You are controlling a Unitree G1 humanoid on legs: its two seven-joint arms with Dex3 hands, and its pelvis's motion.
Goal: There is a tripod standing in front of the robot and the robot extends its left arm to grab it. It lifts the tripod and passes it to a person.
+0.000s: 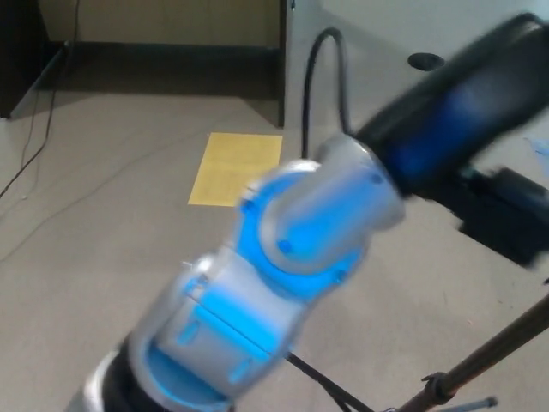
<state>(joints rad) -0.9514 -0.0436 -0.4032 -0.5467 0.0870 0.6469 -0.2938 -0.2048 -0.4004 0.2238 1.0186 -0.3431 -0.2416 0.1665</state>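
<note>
Your tripod (480, 360) sits in the lower right corner of the head view. Its main tube runs on a slant, long axis rising from a dark clamp collar near the bottom edge up toward the right edge of the picture. Thinner struts spread from that collar: one dark rod reaches left under the arm, and a short one with a pale tip lies almost level just to the right of the collar.

The left arm (283, 257) fills the middle of your view, a silver and blue shell running from the lower left up to a black and blue forearm at the upper right, all smeared by motion blur. A blurred black shape (502, 215) below the forearm's far end may be the left hand, but you cannot tell whether its fingers are spread or closed, or whether it touches the tripod. A black cable (322, 73) arcs above the arm.

The floor (103, 232) is beige carpet with a yellow sheet (233, 167) lying flat on it; any writing on it is too faint to read. A thin cord (34, 129) trails across the left. A dark baseboard (163, 56) lines the far wall.
</note>
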